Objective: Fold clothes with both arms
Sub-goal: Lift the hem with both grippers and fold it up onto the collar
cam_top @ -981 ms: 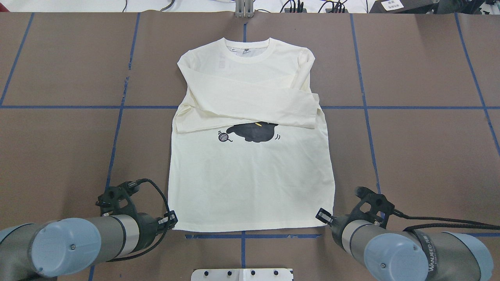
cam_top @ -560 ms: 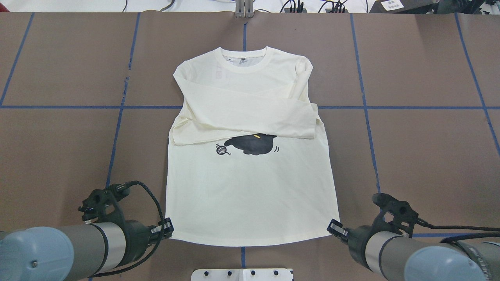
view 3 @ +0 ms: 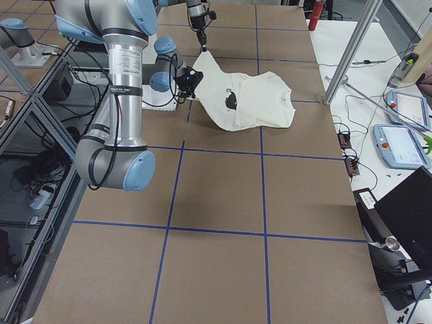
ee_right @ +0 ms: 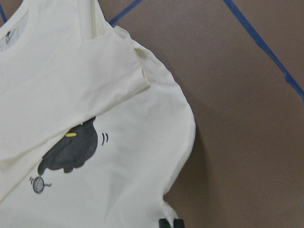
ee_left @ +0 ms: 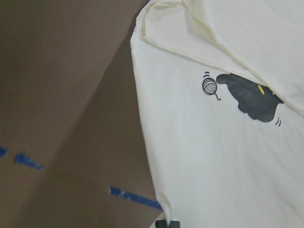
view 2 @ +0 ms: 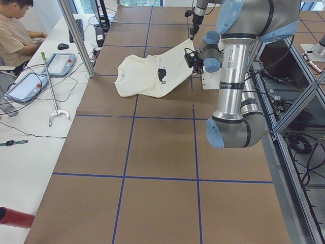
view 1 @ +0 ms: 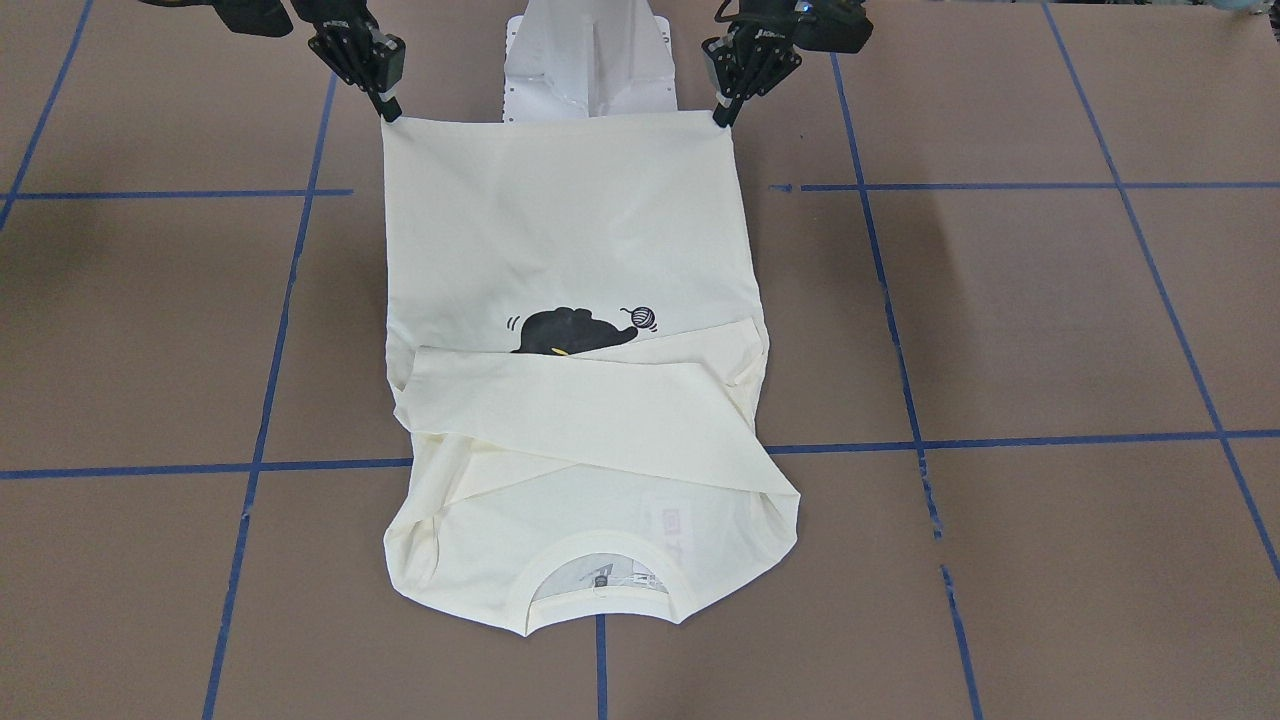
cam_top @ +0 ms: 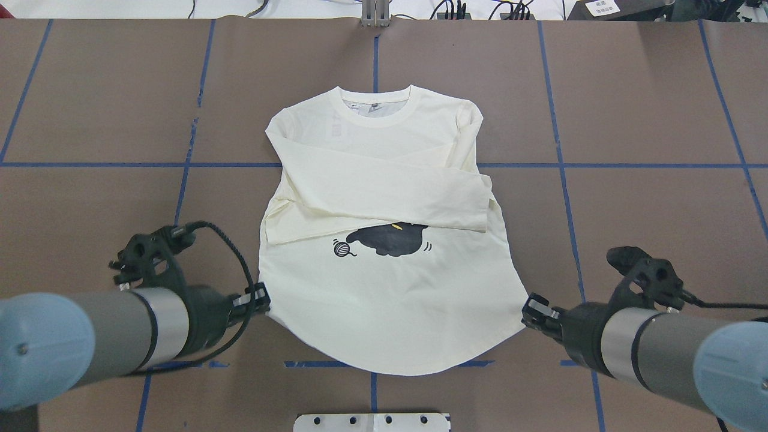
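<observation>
The cream-white shirt [cam_top: 384, 300] lies print side up on the brown table, collar at the far end. Both sleeves are folded across its chest, over the top of the black cat print [cam_top: 387, 238]. My left gripper [cam_top: 259, 298] is shut on the near left hem corner, and my right gripper [cam_top: 534, 312] is shut on the near right hem corner. Both corners are held above the table, and the hem sags between them in a curve. In the front-facing view the left gripper [view 1: 722, 115] and right gripper [view 1: 390, 112] hold up the slack hem [view 1: 560, 118]. The lettering inside the collar shows.
The white pedestal base [cam_top: 372, 422] sits just behind the hem. Blue tape lines [cam_top: 180, 165] grid the table. A metal post [view 2: 76, 35], tablets [view 2: 61, 63] and a seated person [view 2: 15, 30] are at the far side bench. A red bottle [view 2: 15, 217] lies there too.
Both grippers first dragged the shirt toward the robot by its hem corners. They have now risen and spread outward, lifting the hem off the table into a sagging curve.
</observation>
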`<control>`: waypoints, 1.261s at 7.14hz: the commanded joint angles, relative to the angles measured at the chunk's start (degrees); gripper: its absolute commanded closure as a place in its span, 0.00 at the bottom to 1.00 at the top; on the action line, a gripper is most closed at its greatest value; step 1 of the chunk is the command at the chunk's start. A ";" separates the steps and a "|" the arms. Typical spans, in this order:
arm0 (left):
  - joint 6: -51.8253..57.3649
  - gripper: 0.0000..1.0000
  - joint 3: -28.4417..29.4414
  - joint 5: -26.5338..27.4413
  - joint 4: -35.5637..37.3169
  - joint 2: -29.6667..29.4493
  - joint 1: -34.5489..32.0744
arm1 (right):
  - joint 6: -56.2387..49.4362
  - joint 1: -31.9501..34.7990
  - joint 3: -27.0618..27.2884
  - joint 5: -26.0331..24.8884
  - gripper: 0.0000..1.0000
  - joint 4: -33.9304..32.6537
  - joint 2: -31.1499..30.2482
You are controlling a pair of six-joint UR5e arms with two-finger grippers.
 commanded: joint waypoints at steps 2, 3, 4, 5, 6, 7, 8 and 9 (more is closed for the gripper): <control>13.21 1.00 26.60 -4.74 -9.68 -12.35 -17.31 | -19.65 21.94 -28.64 11.49 1.00 0.46 20.35; 16.12 1.00 34.15 -4.75 -17.66 -12.62 -20.22 | -22.58 25.04 -35.78 11.59 1.00 0.55 24.41; 18.76 1.00 42.93 -5.53 -25.22 -15.06 -22.69 | -23.48 27.68 -43.16 13.33 1.00 0.64 29.23; 20.44 1.00 47.10 -5.80 -26.87 -16.30 -24.54 | -25.49 30.49 -50.89 15.78 1.00 1.25 34.33; 22.38 1.00 48.97 -5.80 -27.06 -16.83 -25.34 | -26.73 31.65 -56.89 15.81 1.00 4.39 36.47; 22.48 1.00 51.60 -5.72 -27.41 -19.01 -25.43 | -26.91 31.92 -62.86 15.72 1.00 9.46 38.32; 22.48 1.00 55.80 -5.63 -32.02 -20.60 -25.44 | -27.18 31.93 -66.06 15.80 1.00 11.78 39.03; 22.57 1.00 59.06 -5.54 -36.07 -21.05 -25.44 | -27.09 31.93 -69.48 15.72 1.00 12.84 42.17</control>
